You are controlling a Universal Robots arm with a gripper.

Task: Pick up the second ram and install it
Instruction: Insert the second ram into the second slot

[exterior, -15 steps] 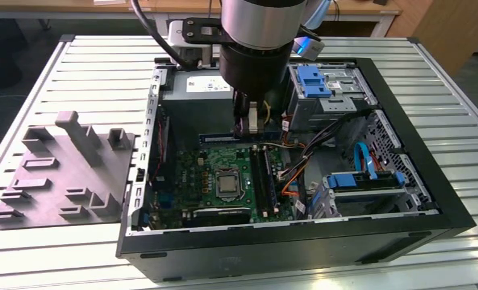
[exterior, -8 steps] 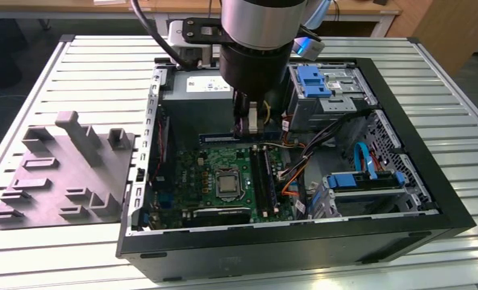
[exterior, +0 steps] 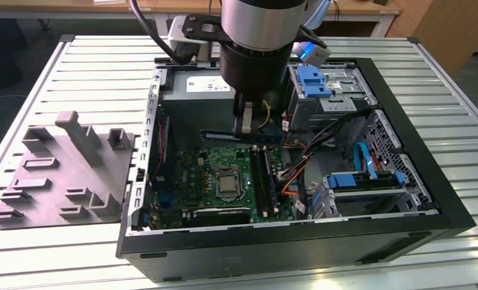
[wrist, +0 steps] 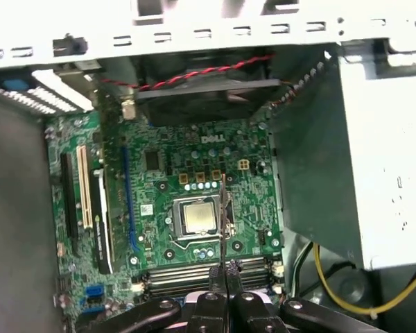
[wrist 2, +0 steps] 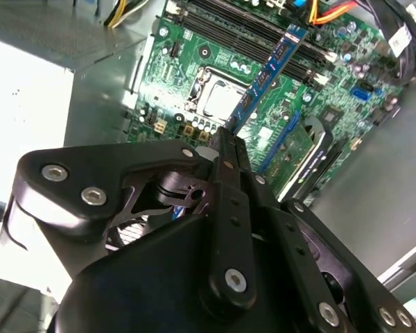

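Over the open computer case (exterior: 432, 199), my gripper (exterior: 245, 128) is shut on the second ram (exterior: 219, 135), a narrow dark blue strip held level above the green motherboard (exterior: 202, 172). The second wrist view has the ram (wrist 2: 274, 66) reaching out from the fingertips (wrist 2: 230, 142) over the board, its far end near the long black slots (wrist 2: 243, 31). Seen edge-on in the first wrist view, the ram (wrist: 223, 222) is a thin line above the processor socket (wrist: 198, 217), with the slots (wrist: 187, 272) just beyond my gripper (wrist: 226, 277).
A grey moulded fixture (exterior: 61, 175) lies on the slatted table at the exterior view's left. Inside the case are the power supply (exterior: 197, 89), a drive bay with blue clips (exterior: 313, 81), loose cables (exterior: 303, 160) and a blue cable (exterior: 361, 158).
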